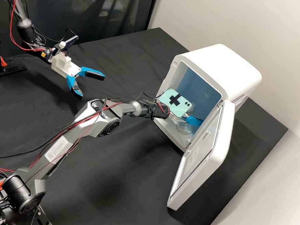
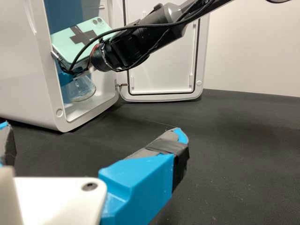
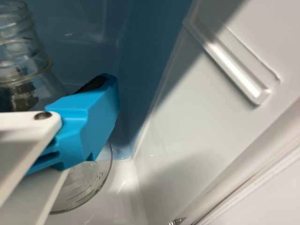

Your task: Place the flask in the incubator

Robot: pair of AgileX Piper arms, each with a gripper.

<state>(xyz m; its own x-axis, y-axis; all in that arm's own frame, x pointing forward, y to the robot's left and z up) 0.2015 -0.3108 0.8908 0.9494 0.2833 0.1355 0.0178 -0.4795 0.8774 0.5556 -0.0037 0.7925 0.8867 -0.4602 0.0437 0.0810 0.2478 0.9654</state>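
The white incubator (image 1: 218, 66) stands at the bench's right with its door (image 1: 202, 154) swung open and a blue interior. A clear glass flask (image 1: 185, 128) stands on the chamber floor, its round base (image 2: 80, 89) showing through the opening. My right gripper (image 1: 187, 121) is inside the chamber, open around the flask's neck (image 3: 23, 51), with one blue finger (image 3: 89, 117) beside the glass. My left gripper (image 1: 90, 85) hangs open above the bench at the back left, well away from the incubator, with nothing between its fingers (image 2: 154, 173).
A mint-green phone (image 1: 174, 102) with a black cross rides on the right wrist, partly inside the opening. The right arm's forearm (image 1: 98, 119) stretches across the bench's middle. Red cables trail along both arms. The open door stands close to the bench's right edge.
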